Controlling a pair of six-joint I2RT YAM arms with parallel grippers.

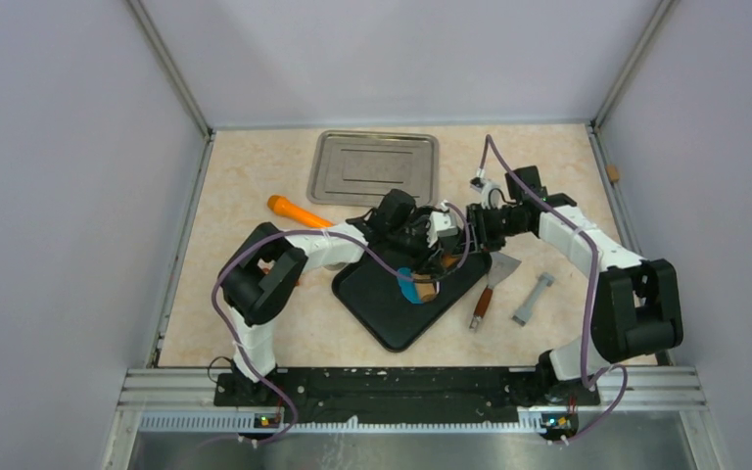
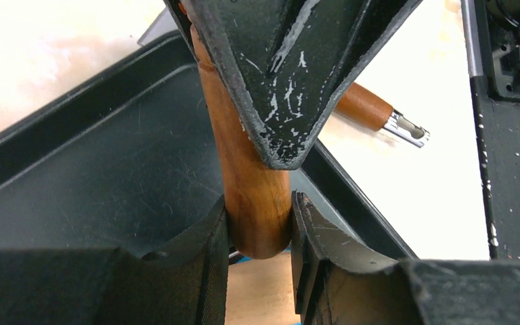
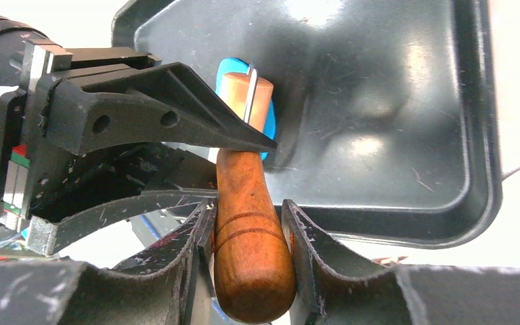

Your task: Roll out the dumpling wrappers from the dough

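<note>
Nearest the cameras, both tools are clenched on the same implement. The right tool point(image 3: 247, 230) squeezes the dark wooden handle of the roller point(image 3: 252, 271) at lower centre of its wrist view. The left tool point(image 2: 258, 227) pinches brown wood the same way, low in its own view. A finger of each tool crosses the other's picture, so the two are crowded together over one spot.

Just past the right tool's grip, the roller's paler head sits on the dough point(image 3: 269, 125). The dough shows only as a blue edge peeking out on both sides of that head, on the floor of the black tray point(image 3: 393, 135). It therefore lies directly beyond and below both tools, under the roller rather than in either grip.

By my reading the work is at the flattening stage. The dough is being pressed, and no round wrappers show in any view, so cutting discs is left to do.

Farther out on the counter point(image 1: 245, 176), a scraper point(image 1: 490, 286) and a grey piece point(image 1: 534, 299) lie right of the tray. An orange cylinder point(image 1: 297, 210) lies upper left, and a metal tray point(image 1: 374, 166) sits at the far side.
</note>
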